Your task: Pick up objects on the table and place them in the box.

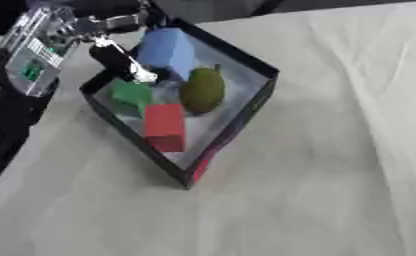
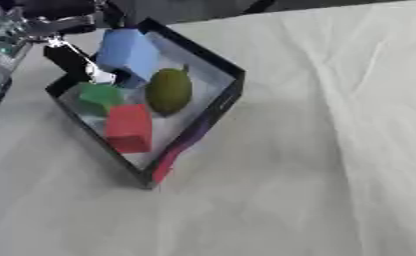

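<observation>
The robot's left arm shows at the far left as a bulky silver-grey metal block with ribbed, slotted sides and a small green patch on its face. Below and behind it lies black casing. The left hand (image 1: 115,52) is built of bright silver links near the wrist, and its fingers (image 1: 122,62) are black, tipped with pale, shiny metal.
</observation>
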Available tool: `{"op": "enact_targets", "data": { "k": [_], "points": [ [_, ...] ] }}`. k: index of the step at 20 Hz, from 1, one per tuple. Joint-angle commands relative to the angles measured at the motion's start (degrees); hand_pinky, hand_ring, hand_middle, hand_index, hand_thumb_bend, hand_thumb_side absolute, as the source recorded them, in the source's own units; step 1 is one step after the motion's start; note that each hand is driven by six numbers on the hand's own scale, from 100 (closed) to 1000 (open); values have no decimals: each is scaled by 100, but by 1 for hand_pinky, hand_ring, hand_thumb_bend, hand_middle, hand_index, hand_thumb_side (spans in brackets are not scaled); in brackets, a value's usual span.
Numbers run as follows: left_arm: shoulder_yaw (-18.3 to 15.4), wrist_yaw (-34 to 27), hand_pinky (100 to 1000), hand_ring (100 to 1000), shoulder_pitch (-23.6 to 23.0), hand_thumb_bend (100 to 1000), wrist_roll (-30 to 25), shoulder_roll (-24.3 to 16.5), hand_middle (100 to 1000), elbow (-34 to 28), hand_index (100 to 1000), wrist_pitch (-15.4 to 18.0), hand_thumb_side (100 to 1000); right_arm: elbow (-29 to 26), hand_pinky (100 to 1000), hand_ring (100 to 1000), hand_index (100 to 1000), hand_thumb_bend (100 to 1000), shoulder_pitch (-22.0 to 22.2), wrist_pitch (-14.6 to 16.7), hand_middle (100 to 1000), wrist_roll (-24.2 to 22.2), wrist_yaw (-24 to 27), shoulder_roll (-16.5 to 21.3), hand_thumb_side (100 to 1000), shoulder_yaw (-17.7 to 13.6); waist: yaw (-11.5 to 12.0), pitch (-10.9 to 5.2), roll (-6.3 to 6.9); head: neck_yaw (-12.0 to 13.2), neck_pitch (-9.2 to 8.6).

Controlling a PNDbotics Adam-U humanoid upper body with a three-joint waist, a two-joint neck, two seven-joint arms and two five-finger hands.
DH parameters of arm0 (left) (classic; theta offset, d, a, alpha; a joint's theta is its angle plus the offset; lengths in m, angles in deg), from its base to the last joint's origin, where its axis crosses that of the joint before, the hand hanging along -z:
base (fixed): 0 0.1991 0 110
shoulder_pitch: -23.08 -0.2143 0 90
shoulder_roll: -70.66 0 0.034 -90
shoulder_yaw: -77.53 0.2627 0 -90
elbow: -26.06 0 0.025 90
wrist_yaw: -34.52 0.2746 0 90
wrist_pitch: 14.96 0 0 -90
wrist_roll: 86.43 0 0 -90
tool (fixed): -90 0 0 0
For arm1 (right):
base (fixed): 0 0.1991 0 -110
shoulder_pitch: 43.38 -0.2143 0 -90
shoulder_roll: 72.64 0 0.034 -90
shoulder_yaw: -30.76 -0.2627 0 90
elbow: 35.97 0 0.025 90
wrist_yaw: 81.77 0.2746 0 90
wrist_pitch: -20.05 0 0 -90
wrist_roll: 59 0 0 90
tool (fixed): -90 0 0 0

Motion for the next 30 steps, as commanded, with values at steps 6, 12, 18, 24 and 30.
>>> {"op": "enact_targets", "data": {
  "k": [6, 12, 18, 24, 30],
  "points": [
    [-290, 222, 899, 899, -54, 357, 506, -75, 892, -241, 972, 69, 1000, -16, 918, 740, 814, 100, 23, 5, 692, -6, 13, 146, 515, -77, 120, -145, -17, -97, 32],
    [-562, -492, 854, 877, -291, 128, 611, -158, 863, -803, 944, -244, 1000, -9, 917, 740, 814, 100, 99, 21, 692, 29, 34, 145, 518, -103, 251, -235, -90, -250, 95],
    [-852, -2518, 787, 816, -529, 100, 399, -402, 771, -1528, 849, -1245, 724, -10, 917, 740, 814, 100, 158, 35, 693, 64, 56, 145, 522, -123, 345, -300, -146, -328, 143],
    [-1181, -4303, 701, 741, -997, 100, 819, -729, 687, -2487, 795, -1953, 581, -12, 916, 740, 814, 100, 240, 45, 693, 115, 66, 145, 523, -166, 468, -351, -197, -421, 204],
    [-1714, -5899, 682, 676, -1978, 100, 1714, -912, 662, -3532, 788, -2240, 626, -36, 915, 738, 812, 100, 329, 69, 691, 225, 101, 111, 528, -251, 643, -372, -275, -555, 246]
  ]
}}
